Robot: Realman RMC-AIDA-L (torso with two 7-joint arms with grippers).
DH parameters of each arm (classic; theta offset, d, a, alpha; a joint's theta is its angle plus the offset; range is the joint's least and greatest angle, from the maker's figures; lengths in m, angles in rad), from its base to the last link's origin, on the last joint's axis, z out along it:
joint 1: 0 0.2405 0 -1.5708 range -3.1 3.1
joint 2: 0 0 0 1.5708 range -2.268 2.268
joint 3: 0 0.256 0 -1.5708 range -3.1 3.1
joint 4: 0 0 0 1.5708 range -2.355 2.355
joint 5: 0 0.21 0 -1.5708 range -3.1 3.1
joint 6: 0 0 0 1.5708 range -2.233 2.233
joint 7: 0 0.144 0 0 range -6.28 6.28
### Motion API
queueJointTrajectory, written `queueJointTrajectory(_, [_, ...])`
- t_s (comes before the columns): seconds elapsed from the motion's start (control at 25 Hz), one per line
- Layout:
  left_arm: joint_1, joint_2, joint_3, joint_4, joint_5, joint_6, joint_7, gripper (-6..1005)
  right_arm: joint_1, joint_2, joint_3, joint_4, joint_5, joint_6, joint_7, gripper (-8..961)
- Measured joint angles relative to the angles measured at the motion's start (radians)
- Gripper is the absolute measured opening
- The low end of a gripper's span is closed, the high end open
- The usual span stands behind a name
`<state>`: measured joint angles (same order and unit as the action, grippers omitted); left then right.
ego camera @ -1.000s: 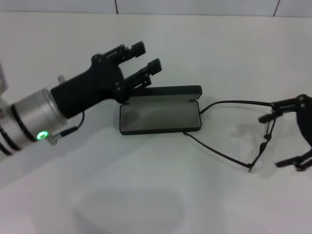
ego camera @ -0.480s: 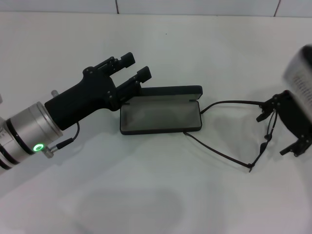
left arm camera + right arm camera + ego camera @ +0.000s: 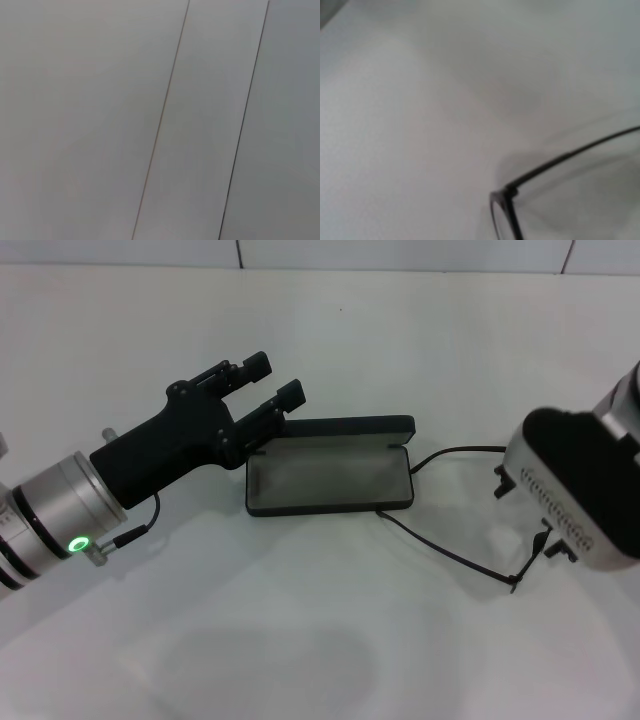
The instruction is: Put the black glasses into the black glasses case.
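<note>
Open case [image 3: 330,480] on the white surface [image 3: 300,640], glasses [image 3: 455,558] beside it, both arms close in.

The case lies lid-up with its grey lining showing. The glasses lie unfolded on the surface just right of the case, their temple tips reaching its right end; the right wrist view shows a hinge corner of the frame [image 3: 506,194]. The left gripper [image 3: 272,380] hovers by the case's left end, fingers [image 3: 258,364] partly open and holding nothing. The right gripper [image 3: 560,520] hangs over the glasses' front, well right of the case; its fingers stand wide open.
</note>
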<state>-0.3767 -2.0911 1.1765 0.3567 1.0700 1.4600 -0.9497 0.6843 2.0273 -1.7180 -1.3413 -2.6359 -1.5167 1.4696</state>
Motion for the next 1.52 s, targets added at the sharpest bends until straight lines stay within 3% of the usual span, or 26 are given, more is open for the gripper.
queueJointTrajectory(0.44, [-0.002, 0.0, -0.001, -0.019, -0.015, 0.0, -0.001, 595, -0.001, 0.001, -0.039, 0.051, -0.01, 0.031, 0.013, 748])
queueJointTrajectory(0.84, [-0.003, -0.001, -0.002, -0.036, -0.029, 0.004, -0.004, 593, -0.003, 0.001, -0.022, 0.077, -0.004, 0.035, 0.027, 519])
queueJointTrajectory(1.08, [0.0, -0.001, -0.002, -0.036, -0.029, 0.008, -0.007, 592, -0.014, -0.002, 0.05, 0.062, 0.016, 0.023, 0.02, 411])
queueJointTrajectory(1.32, [-0.001, -0.001, 0.007, -0.036, -0.029, 0.01, -0.009, 591, -0.039, -0.005, 0.168, 0.036, 0.085, -0.078, -0.065, 273])
queueJointTrajectory(1.4, [-0.004, -0.001, 0.01, -0.036, -0.029, 0.01, -0.009, 591, -0.053, -0.004, 0.178, 0.03, 0.095, -0.082, -0.081, 129])
queueJointTrajectory(1.52, [-0.006, -0.001, 0.01, -0.036, -0.025, 0.012, -0.009, 590, -0.079, -0.003, 0.202, 0.008, 0.112, -0.078, -0.09, 127])
